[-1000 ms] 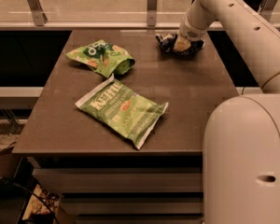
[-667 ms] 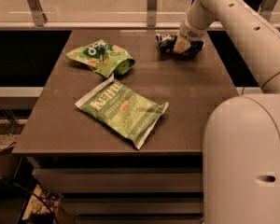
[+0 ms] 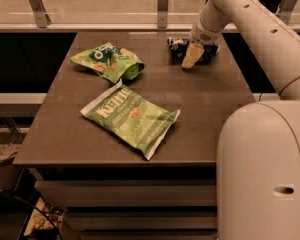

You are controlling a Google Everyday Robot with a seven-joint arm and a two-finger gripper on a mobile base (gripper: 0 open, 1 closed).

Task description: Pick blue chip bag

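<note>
The blue chip bag is a small dark, wrinkly foil bag with white markings. It lies at the far right of the dark table, near the back edge. My gripper reaches down from the white arm onto the middle of the bag. It covers the bag's centre, so the bag shows on both sides of it, with its right end past the gripper.
A large green bag with white lettering lies in the middle of the table. A crumpled green bag with orange patches lies at the back left. My white base stands by the table's right front. A glass railing runs behind.
The gripper has opened wide on the blue chip bag. The bags have not moved.
</note>
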